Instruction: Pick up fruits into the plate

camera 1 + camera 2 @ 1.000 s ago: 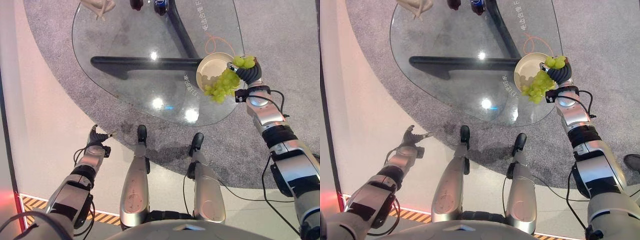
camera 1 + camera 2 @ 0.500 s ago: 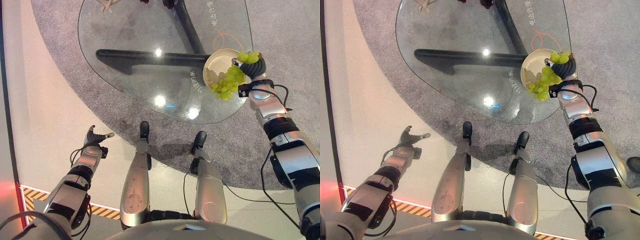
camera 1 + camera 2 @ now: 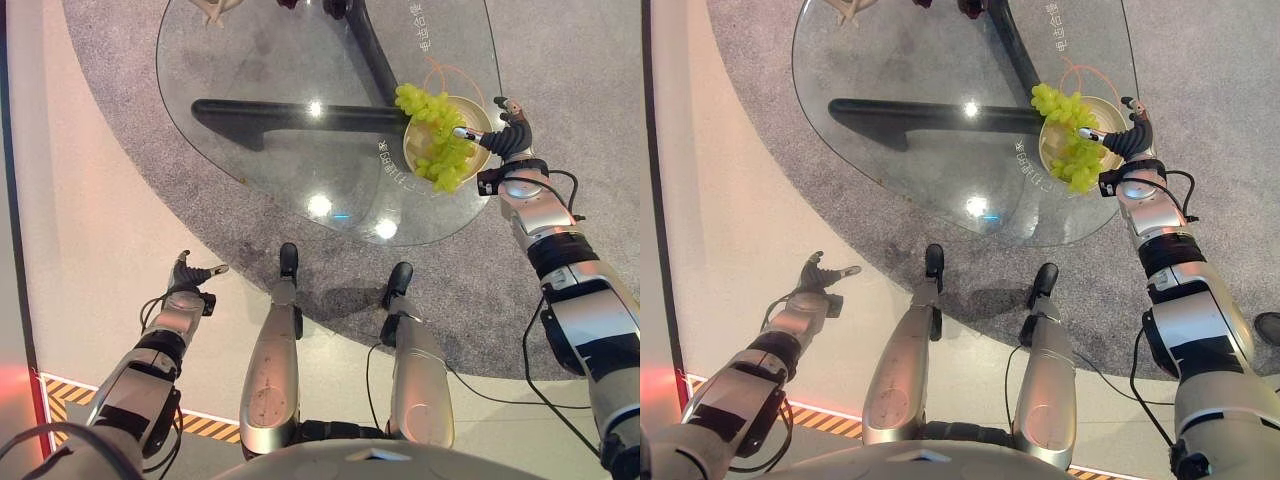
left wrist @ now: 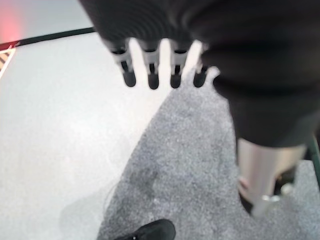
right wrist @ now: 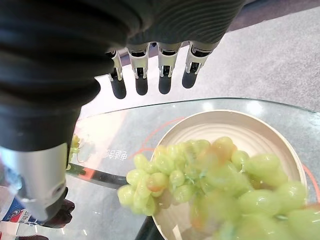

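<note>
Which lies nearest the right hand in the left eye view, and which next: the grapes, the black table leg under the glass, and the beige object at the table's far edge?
1. Grapes, on the plate just beside the right hand.
2. Black table leg, under the glass toward the table's middle.
3. Beige object, at the far left edge.

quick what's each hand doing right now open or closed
Left hand: open, holding nothing, low beside the table.
Right hand: open, fingers straight, above the grapes lying in the plate.

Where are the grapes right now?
In the left eye view, the grapes lie across the plate on the glass table's right edge, beside the open right hand.
</note>
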Controlling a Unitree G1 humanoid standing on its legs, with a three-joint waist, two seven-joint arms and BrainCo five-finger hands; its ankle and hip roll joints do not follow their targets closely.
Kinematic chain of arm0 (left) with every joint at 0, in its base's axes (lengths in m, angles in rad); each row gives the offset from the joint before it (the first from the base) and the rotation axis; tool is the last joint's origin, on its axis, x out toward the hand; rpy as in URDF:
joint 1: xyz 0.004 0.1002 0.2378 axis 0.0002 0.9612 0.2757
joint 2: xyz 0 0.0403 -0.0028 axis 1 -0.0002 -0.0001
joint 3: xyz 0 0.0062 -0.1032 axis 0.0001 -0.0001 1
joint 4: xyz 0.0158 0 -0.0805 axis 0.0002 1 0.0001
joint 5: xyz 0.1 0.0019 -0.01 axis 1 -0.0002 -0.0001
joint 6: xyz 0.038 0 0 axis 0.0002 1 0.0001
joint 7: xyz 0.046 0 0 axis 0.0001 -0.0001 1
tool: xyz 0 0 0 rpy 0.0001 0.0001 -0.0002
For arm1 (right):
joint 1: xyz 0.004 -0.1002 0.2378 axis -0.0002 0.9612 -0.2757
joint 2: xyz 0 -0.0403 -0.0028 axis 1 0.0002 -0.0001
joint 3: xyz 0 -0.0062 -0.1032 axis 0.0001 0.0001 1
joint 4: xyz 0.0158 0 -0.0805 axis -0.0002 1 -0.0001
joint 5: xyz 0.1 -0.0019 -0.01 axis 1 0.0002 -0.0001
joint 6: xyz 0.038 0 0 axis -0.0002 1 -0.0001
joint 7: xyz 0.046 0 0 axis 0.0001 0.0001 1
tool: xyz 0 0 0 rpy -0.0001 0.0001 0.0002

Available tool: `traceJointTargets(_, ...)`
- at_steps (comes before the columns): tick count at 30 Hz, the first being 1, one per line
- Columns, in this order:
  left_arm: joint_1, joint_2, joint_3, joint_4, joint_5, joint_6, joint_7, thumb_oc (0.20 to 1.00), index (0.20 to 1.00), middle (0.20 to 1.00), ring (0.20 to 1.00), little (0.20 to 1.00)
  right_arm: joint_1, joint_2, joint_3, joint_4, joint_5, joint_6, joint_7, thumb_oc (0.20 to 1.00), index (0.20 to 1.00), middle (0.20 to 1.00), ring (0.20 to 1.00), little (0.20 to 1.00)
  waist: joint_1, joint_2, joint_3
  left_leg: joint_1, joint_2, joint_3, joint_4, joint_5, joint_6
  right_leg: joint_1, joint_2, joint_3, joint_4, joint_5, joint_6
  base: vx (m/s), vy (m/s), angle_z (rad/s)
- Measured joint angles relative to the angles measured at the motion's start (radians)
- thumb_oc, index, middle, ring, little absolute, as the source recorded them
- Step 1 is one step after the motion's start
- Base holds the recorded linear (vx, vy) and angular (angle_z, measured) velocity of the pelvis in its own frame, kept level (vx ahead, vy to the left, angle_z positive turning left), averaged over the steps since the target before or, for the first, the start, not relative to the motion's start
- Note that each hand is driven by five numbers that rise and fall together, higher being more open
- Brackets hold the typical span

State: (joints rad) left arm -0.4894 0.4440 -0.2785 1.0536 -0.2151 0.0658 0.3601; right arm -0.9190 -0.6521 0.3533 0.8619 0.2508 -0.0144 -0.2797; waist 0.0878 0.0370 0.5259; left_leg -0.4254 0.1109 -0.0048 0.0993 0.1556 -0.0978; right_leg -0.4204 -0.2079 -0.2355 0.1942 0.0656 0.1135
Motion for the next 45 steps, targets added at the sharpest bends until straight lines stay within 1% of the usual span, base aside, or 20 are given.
traceJointTargets(5, 0.001, 0.001, 0.001, -0.002, 0.0, 0.002, 0.0, 1.0, 1.0, 1.0, 1.0, 1.0, 0.001, 0.0, 0.0, -0.008, 0.002, 0.0, 0.012, 1.0, 1.0, 1.0, 1.0, 1.0, -0.001, 0.0, 0.0, 0.016, 0.0, 0.001, 0.0, 0.0, 0.0, 0.015, 0.0, 0.001, 0.0, 0.0, 0.0, -0.01, 0.0, 0.0)
traceJointTargets(9, 0.005, 0.003, 0.003, -0.008, 0.0, 0.003, 0.0, 1.0, 1.0, 1.0, 1.0, 1.0, 0.033, 0.0, -0.001, -0.066, 0.008, 0.001, 0.029, 1.0, 1.0, 1.0, 1.0, 1.0, -0.003, 0.0, 0.0, 0.053, 0.0, 0.002, -0.003, 0.0, 0.0, 0.052, 0.0, 0.001, -0.004, 0.0, 0.0, -0.02, -0.001, 0.0)
traceJointTargets(13, 0.032, 0.005, 0.005, -0.026, 0.0, 0.002, 0.001, 1.0, 1.0, 1.0, 1.0, 1.0, 0.106, 0.002, -0.01, -0.147, 0.045, 0.0, 0.044, 1.0, 1.0, 1.0, 1.0, 1.0, -0.014, -0.002, 0.0, 0.133, -0.001, 0.008, -0.026, -0.002, 0.002, 0.137, 0.003, 0.001, -0.043, -0.002, 0.004, 0.0, 0.017, -0.01)
traceJointTargets(15, 0.058, 0.005, 0.009, -0.045, 0.0, 0.001, 0.004, 1.0, 1.0, 1.0, 1.0, 1.0, 0.168, 0.006, -0.035, -0.183, 0.045, -0.003, 0.049, 1.0, 1.0, 1.0, 1.0, 1.0, -0.018, -0.003, 0.0, 0.185, -0.001, 0.021, -0.048, -0.004, 0.004, 0.189, 0.005, 0.005, -0.072, -0.001, 0.002, 0.02, 0.034, -0.05)
traceJointTargets(18, 0.091, 0.005, 0.018, -0.058, 0.0, 0.001, 0.009, 1.0, 1.0, 1.0, 1.0, 1.0, 0.231, 0.007, -0.039, -0.228, 0.048, -0.003, 0.059, 1.0, 1.0, 1.0, 1.0, 1.0, -0.038, -0.006, -0.002, 0.239, -0.002, 0.031, -0.078, -0.004, 0.006, 0.248, 0.009, 0.006, -0.121, 0.01, 0.007, 0.05, 0.031, -0.05)
traceJointTargets(21, 0.123, 0.003, 0.036, -0.084, 0.0, 0.0, 0.012, 1.0, 1.0, 1.0, 1.0, 1.0, 0.298, 0.015, -0.094, -0.285, 0.065, -0.003, 0.073, 1.0, 1.0, 1.0, 1.0, 1.0, -0.052, -0.012, -0.005, 0.283, -0.002, 0.043, -0.111, -0.001, 0.006, 0.291, 0.014, 0.009, -0.168, 0.035, 0.01, 0.08, 0.017, -0.08)
traceJointTargets(23, 0.156, 0.004, 0.06, -0.112, 0.0, 0.0, 0.025, 1.0, 1.0, 1.0, 1.0, 1.0, 0.346, 0.045, -0.126, -0.323, 0.065, -0.003, 0.076, 1.0, 1.0, 1.0, 1.0, 1.0, -0.064, -0.016, -0.011, 0.339, -0.003, 0.053, -0.135, -0.003, 0.005, 0.344, 0.016, 0.01, -0.194, 0.041, 0.012, 0.09, -0.001, -0.09)
traceJointTargets(25, 0.184, 0.003, 0.079, -0.129, 0.001, 0.0, 0.03, 1.0, 1.0, 1.0, 1.0, 1.0, 0.384, 0.061, -0.127, -0.363, 0.065, -0.003, 0.08, 1.0, 1.0, 1.0, 1.0, 1.0, -0.071, -0.025, -0.04, 0.355, -0.003, 0.058, -0.151, -0.005, 0.004, 0.357, 0.019, 0.011, -0.216, 0.042, 0.014, 0.07, -0.002, -0.09)
traceJointTargets(27, 0.201, 0.003, 0.092, -0.139, 0.004, 0.0, 0.032, 1.0, 1.0, 1.0, 1.0, 1.0, 0.435, 0.092, -0.15, -0.403, 0.065, -0.003, 0.088, 1.0, 1.0, 1.0, 1.0, 1.0, -0.079, -0.041, -0.07, 0.392, -0.002, 0.071, -0.174, -0.005, 0.003, 0.389, 0.021, 0.013, -0.236, 0.044, 0.016, 0.09, 0.003, -0.09)
traceJointTargets(28, 0.213, 0.003, 0.097, -0.139, 0.005, 0.0, 0.031, 1.0, 1.0, 1.0, 1.0, 1.0, 0.462, 0.103, -0.15, -0.416, 0.065, -0.003, 0.093, 1.0, 1.0, 1.0, 1.0, 1.0, -0.087, -0.05, -0.099, 0.403, -0.002, 0.077, -0.184, -0.008, 0.002, 0.402, 0.022, 0.013, -0.251, 0.044, 0.016, 0.08, 0.005, -0.07)
traceJointTargets(31, 0.247, 0.003, 0.1, -0.14, 0.005, -0.001, 0.024, 1.0, 1.0, 1.0, 1.0, 1.0, 0.53, 0.13, -0.163, -0.441, 0.067, -0.003, 0.11, 1.0, 1.0, 1.0, 1.0, 1.0, -0.094, -0.063, -0.163, 0.436, -0.002, 0.09, -0.188, -0.024, -0.002, 0.433, 0.024, 0.021, -0.274, 0.044, 0.017, 0.07, -0.006, -0.12)
traceJointTargets(32, 0.262, 0.0, 0.101, -0.14, 0.009, -0.001, 0.019, 1.0, 1.0, 1.0, 1.0, 1.0, 0.555, 0.137, -0.166, -0.448, 0.068, -0.006, 0.116, 1.0, 1.0, 1.0, 1.0, 1.0, -0.093, -0.064, -0.182, 0.454, -0.002, 0.098, -0.188, -0.031, -0.003, 0.451, 0.025, 0.027, -0.285, 0.044, 0.017, 0.07, -0.012, -0.2)
traceJointTargets(34, 0.304, -0.003, 0.103, -0.15, 0.009, -0.004, 0.003, 1.0, 1.0, 1.0, 1.0, 1.0, 0.609, 0.162, -0.171, -0.45, 0.075, -0.01, 0.119, 1.0, 1.0, 1.0, 1.0, 1.0, -0.102, -0.061, -0.242, 0.469, 0.001, 0.111, -0.188, -0.041, -0.004, 0.459, 0.027, 0.035, -0.285, 0.04, 0.022, 0.07, 0.009, -0.16)
traceJointTargets(35, 0.312, -0.004, 0.111, -0.145, 0.009, -0.009, -0.004, 1.0, 1.0, 1.0, 1.0, 1.0, 0.624, 0.165, -0.172, -0.449, 0.075, -0.013, 0.122, 1.0, 1.0, 1.0, 1.0, 1.0, -0.106, -0.061, -0.25, 0.475, 0.002, 0.113, -0.188, -0.042, -0.005, 0.464, 0.028, 0.037, -0.285, 0.04, 0.022, 0.06, 0.017, -0.12)
traceJointTargets(37, 0.338, -0.006, 0.157, -0.129, 0.01, -0.028, -0.031, 1.0, 1.0, 1.0, 1.0, 1.0, 0.69, 0.167, -0.178, -0.449, 0.075, -0.026, 0.141, 1.0, 1.0, 1.0, 1.0, 1.0, -0.113, -0.06, -0.286, 0.483, 0.007, 0.121, -0.188, -0.046, -0.007, 0.467, 0.032, 0.041, -0.285, 0.04, 0.023, 0.08, -0.003, -0.09)
traceJointTargets(39, 0.361, -0.01, 0.167, -0.13, 0.01, -0.035, -0.042, 1.0, 1.0, 1.0, 1.0, 1.0, 0.73, 0.167, -0.188, -0.449, 0.076, -0.028, 0.152, 1.0, 1.0, 1.0, 1.0, 1.0, -0.12, -0.056, -0.293, 0.5, 0.009, 0.126, -0.189, -0.05, -0.008, 0.483, 0.032, 0.043, -0.286, 0.038, 0.024, 0.05, -0.054, -0.06)
traceJointTargets(40, 0.389, -0.027, 0.166, -0.123, 0.025, -0.06, -0.031, 1.0, 1.0, 1.0, 1.0, 1.0, 0.76, 0.168, -0.19, -0.448, 0.076, -0.033, 0.158, 1.0, 1.0, 1.0, 1.0, 1.0, -0.123, -0.054, -0.313, 0.5, 0.011, 0.13, -0.191, -0.058, -0.005, 0.481, 0.033, 0.046, -0.286, 0.037, 0.026, 0.03, -0.116, -0.1)
traceJointTargets(43, 0.455, -0.127, 0.165, -0.051, 0.061, -0.161, 0.01, 1.0, 1.0, 1.0, 1.0, 1.0, 0.849, 0.203, -0.191, -0.43, 0.08, -0.045, 0.175, 1.0, 1.0, 1.0, 1.0, 1.0, -0.128, -0.051, -0.371, 0.507, 0.015, 0.141, -0.192, -0.062, -0.007, 0.478, 0.038, 0.059, -0.286, 0.03, 0.03, 0.03, -0.115, -0.12)
traceJointTargets(44, 0.484, -0.16, 0.16, -0.037, 0.073, -0.177, 0.021, 1.0, 1.0, 1.0, 1.0, 1.0, 0.874, 0.218, -0.187, -0.43, 0.08, -0.044, 0.178, 1.0, 1.0, 1.0, 1.0, 1.0, -0.137, -0.053, -0.382, 0.508, 0.017, 0.141, -0.192, -0.062, -0.007, 0.478, 0.04, 0.06, -0.286, 0.03, 0.03, 0.02, -0.049, -0.04)
traceJointTargets(45, 0.496, -0.175, 0.158, -0.028, 0.084, -0.184, 0.028, 1.0, 1.0, 1.0, 1.0, 1.0, 0.884, 0.227, -0.186, -0.43, 0.08, -0.043, 0.178, 1.0, 1.0, 1.0, 1.0, 1.0, -0.139, -0.054, -0.386, 0.509, 0.018, 0.141, -0.192, -0.062, -0.007, 0.479, 0.042, 0.06, -0.286, 0.03, 0.03, 0.03, -0.031, -0.04)
